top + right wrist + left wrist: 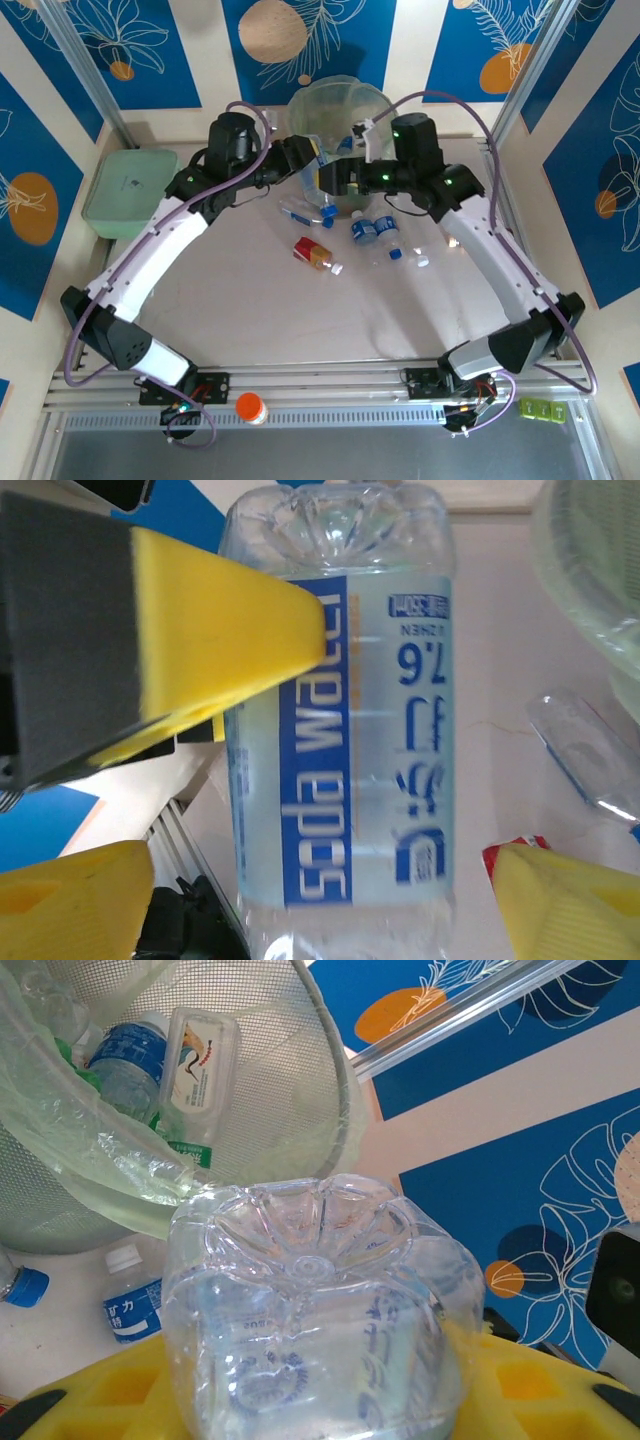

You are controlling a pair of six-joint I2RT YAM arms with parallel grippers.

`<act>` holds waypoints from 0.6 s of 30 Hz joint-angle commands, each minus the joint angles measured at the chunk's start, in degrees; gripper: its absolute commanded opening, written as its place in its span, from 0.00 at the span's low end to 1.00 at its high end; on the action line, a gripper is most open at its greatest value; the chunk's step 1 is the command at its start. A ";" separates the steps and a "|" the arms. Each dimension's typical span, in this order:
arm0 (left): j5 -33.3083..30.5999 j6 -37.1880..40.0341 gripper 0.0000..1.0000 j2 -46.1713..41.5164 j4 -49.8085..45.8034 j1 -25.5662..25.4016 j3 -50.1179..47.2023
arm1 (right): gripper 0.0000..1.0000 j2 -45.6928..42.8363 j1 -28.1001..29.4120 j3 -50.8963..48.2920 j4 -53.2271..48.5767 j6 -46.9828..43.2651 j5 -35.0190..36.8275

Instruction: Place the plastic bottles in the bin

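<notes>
One clear plastic bottle with a blue label (340, 740) is clenched in the left hand (300, 1405), whose yellow fingers (100, 1410) press on either side of it, and its ribbed, petal-shaped base faces the wrist camera. The label carries "soda water" in white letters on a blue band. The right hand (320, 900) is released: its yellow pads (575, 905) stand well apart on either side of the same bottle, with bare gaps between them and the plastic. Beyond the left hand's fingertips, up and to the left, stands the round mesh bin with a pale green bag liner (300, 1090). A blue-labelled bottle (125, 1060) and a white-labelled bottle (197, 1070) lie inside the bin. Below both hands, on the pale surface (250, 310), more bottles lie loose, among them a red-labelled bottle (313, 253) and a blue-capped clear bottle (365, 230).
</notes>
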 commanded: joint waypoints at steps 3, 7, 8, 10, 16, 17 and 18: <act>1.23 0.35 0.39 -2.32 1.99 -0.23 -1.34 | 0.77 3.30 3.48 5.14 -5.20 -3.20 4.65; 2.13 0.09 0.39 -2.67 2.45 -0.25 -1.77 | 0.60 4.69 5.27 6.75 -6.23 -4.64 7.90; 2.24 0.09 0.39 -2.83 2.53 -0.24 -1.93 | 0.55 4.78 5.54 6.96 -6.16 -4.74 8.46; 2.44 0.28 0.41 -3.09 2.52 -0.24 -2.04 | 0.49 4.61 5.75 7.13 -5.64 -4.67 8.70; 1.37 2.74 0.83 -5.71 2.75 -0.23 -2.91 | 0.46 4.52 5.58 8.62 -4.99 -4.10 9.14; 0.29 4.10 0.91 -6.65 2.68 -0.20 -3.08 | 0.46 4.65 5.34 9.12 -5.05 -4.13 9.14; -0.97 6.03 0.98 -7.80 2.49 -0.05 -3.18 | 0.46 4.82 5.07 9.90 -5.18 -4.20 9.29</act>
